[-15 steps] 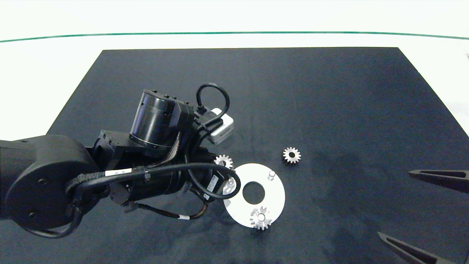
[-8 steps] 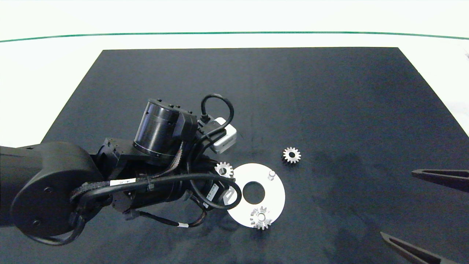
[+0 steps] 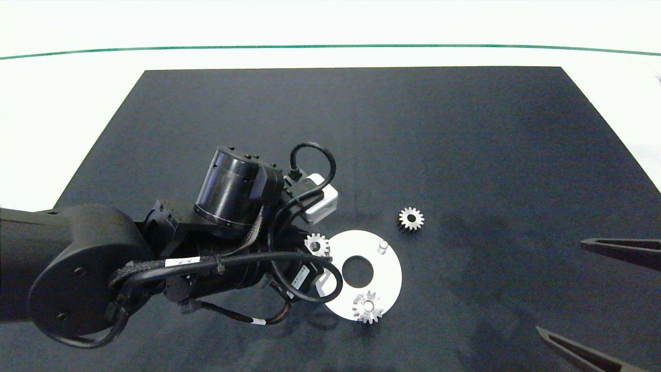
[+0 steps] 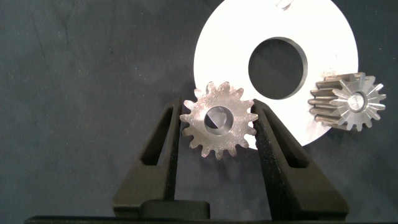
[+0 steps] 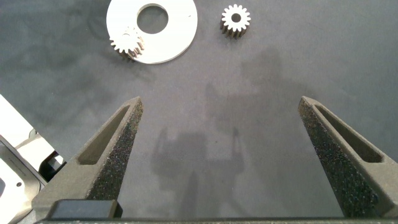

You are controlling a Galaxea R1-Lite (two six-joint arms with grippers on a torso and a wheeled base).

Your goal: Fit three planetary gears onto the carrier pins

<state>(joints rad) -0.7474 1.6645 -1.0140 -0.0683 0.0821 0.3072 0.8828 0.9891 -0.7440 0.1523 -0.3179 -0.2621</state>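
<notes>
My left gripper (image 4: 217, 112) is shut on a silvery planetary gear (image 4: 219, 121), held flat over the left rim of the white carrier disc (image 4: 224, 50); in the head view this gear (image 3: 316, 244) shows at the disc's (image 3: 390, 276) edge. A second gear (image 3: 367, 307) sits on the near pin, also seen as the gear (image 4: 348, 101) and the gear (image 5: 127, 42). One bare carrier pin (image 3: 382, 246) stands at the disc's far side. The left-hand pin is hidden under the held gear. A third gear (image 3: 411, 218) lies loose on the mat beyond the disc. My right gripper (image 5: 221, 106) hangs open at the right.
A black mat (image 3: 465, 134) covers the white table (image 3: 62, 93). The left arm's bulky wrist (image 3: 232, 191) and cables (image 3: 310, 155) overhang the mat left of the disc. The right gripper's fingers (image 3: 619, 250) reach in at the right edge, well away from the disc.
The left gripper has carried its gear a little nearer and to the right, from beside the disc's far-left rim onto that rim. The right gripper and the other gears have not moved.
</notes>
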